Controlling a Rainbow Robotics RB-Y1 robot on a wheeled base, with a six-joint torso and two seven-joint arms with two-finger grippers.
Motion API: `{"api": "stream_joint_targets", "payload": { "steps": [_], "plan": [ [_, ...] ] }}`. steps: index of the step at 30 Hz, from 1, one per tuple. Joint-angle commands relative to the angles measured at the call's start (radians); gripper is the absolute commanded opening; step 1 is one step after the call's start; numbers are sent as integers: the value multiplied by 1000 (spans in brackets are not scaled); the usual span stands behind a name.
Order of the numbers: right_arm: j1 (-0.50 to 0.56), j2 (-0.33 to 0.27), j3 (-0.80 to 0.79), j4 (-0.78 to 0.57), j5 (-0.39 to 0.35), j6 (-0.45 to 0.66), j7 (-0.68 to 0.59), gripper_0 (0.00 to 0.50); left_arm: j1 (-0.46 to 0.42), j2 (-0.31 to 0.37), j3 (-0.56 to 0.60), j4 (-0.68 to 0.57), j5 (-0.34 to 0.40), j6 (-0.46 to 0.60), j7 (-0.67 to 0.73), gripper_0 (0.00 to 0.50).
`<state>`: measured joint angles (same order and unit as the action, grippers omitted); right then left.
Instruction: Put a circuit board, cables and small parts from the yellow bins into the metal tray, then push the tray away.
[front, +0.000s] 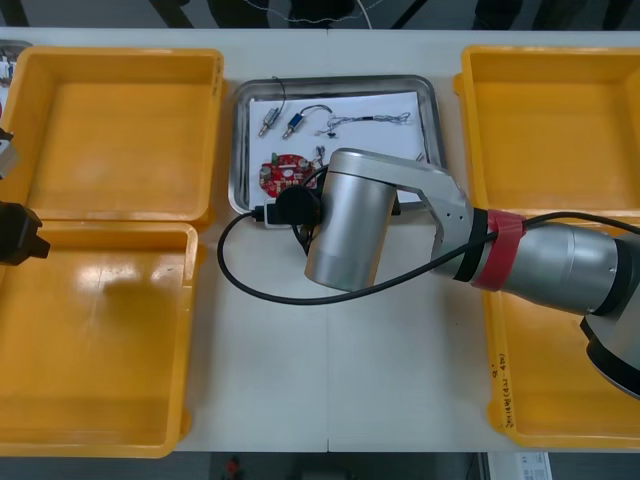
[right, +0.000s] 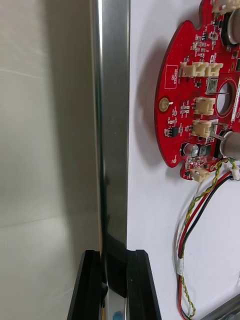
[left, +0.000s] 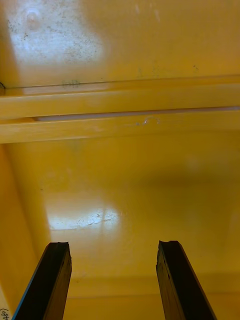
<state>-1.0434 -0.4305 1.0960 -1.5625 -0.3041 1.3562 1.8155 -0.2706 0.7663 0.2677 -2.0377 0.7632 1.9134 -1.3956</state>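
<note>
Two fingers of the right gripper (right: 116, 285) pinch the near rim of the loaded shiny rectangular metal tray (right: 112, 125), so a straight push away looks next; the left gripper (left: 114, 250), left of the tray, gapes empty

The metal tray (front: 238, 150) has a polished, mirror-bright rim and a matt white, paper-like floor; the right gripper (right: 114, 256) clasps that rim between smooth, dull black fingers; inside the tray the circuit board (right: 195, 95) is glossy red; the yellow bins (front: 110, 130) flanking the tray are smooth plastic, softly shiny, faintly scuffed; the arm casing (front: 350, 220) over the tray's near edge is satin silver.
</note>
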Motion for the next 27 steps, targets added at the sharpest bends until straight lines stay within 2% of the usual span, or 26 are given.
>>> {"api": "stream_joint_targets", "payload": {
  "steps": [1,15,27],
  "plan": [
    [-75,21,4,39,-9,-42,-24,0,16,36,18,-32,7,6,38,500],
    [-141,59,-62,188,-13,-83,10,0,16,36,18,-32,7,6,38,500],
    [-150,59,-73,266,-20,-213,18,0,16,36,18,-32,7,6,38,500]
  ]
}}
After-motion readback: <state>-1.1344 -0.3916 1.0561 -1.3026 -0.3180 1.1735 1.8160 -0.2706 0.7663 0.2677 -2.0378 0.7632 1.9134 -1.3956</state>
